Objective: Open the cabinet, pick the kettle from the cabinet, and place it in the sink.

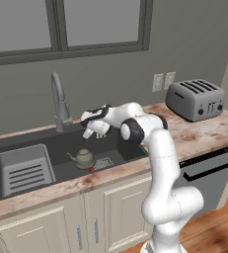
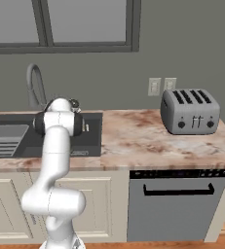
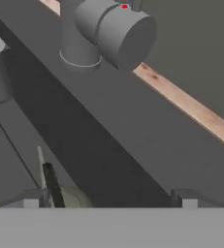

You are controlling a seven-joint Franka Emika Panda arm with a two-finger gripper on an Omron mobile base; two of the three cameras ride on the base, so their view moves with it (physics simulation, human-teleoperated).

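In the left base view, the slotted rack (image 1: 24,172) is occupying the left end of the sink (image 1: 17,143), at the left of the frame. The faucet (image 1: 59,101) is rising from the sink's back rim, just left of centre. The kettle (image 1: 84,158) is sitting upright on the basin floor, spout pointing left, left of a small patterned item (image 1: 103,162) whose nature is hard to make out. The tool (image 1: 89,129) is hovering above the kettle, apart from it and holding nothing; whether its fingers are spread cannot be told from this view. The arm's elbow is standing over the sink's right part, at centre frame. Two wall outlets (image 1: 163,81) and a toaster (image 1: 195,99) are occupying the upper right, the toaster resting on the marble tabletop (image 1: 204,131).

In the right base view, the arm is covering much of the sink (image 2: 92,133) at left, hiding the kettle and the tool. The toaster (image 2: 190,111) is standing at right, above a dishwasher front (image 2: 178,204).

In the hand view, the faucet base (image 3: 79,48) is appearing at upper centre, its top cut off. The kettle's handle (image 3: 53,184) is rising at lower left, and the body below it is mostly cut off. The fingertips (image 3: 31,202) are standing wide apart, gripping nothing.
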